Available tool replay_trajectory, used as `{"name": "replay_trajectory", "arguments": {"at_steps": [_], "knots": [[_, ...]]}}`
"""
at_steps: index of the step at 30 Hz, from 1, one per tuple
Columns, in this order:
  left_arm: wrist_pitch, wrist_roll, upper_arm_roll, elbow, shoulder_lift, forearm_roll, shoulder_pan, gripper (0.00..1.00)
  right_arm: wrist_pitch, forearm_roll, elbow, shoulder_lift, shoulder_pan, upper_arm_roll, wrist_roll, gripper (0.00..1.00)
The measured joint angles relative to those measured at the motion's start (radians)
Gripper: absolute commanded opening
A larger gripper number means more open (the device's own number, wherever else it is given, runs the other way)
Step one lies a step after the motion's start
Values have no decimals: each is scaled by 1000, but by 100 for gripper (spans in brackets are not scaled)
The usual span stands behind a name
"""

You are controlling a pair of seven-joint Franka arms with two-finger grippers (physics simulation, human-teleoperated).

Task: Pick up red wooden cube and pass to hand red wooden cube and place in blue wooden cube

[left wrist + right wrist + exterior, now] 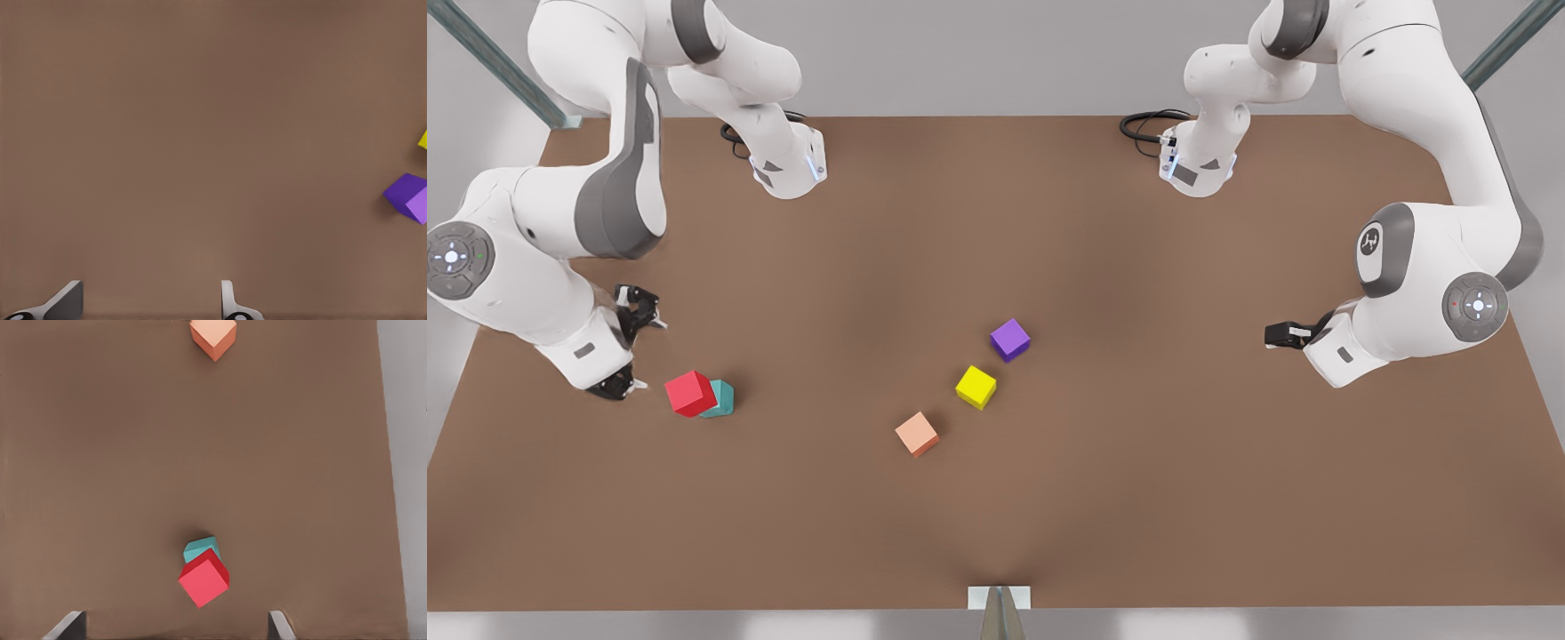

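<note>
The red wooden cube [690,393] [204,580] appears to rest on top of the blue wooden cube [723,399] [198,547], a teal block mostly covered by it, at the front view's left. My right gripper [631,348] [175,627] hovers just to the left of that pair in the front view, open and empty, not touching the cubes. My left gripper [1279,334] [148,303] waits at the front view's right over bare table, its fingers apart with nothing between them.
A purple cube [1010,340] [408,197], a yellow cube [975,387] [423,139] and a pale salmon cube [917,434] [213,336] lie in a diagonal row mid-table. The brown table's [1049,516] left edge runs well away from the stacked cubes.
</note>
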Motion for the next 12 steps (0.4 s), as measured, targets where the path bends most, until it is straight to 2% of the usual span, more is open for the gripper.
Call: {"name": "replay_trajectory", "arguments": {"at_steps": [3, 5, 12], "knots": [[0, -1, 0, 0, 0, 0, 0, 100, -55, -8, -156, -138, -37, 55, 219, 100], [0, -1, 0, 0, 0, 0, 0, 100, -63, -9, -208, -177, -42, 68, 346, 100], [0, -2, 0, 0, 0, 0, 0, 100, -75, -10, -232, -201, -48, 64, 694, 100]]}}
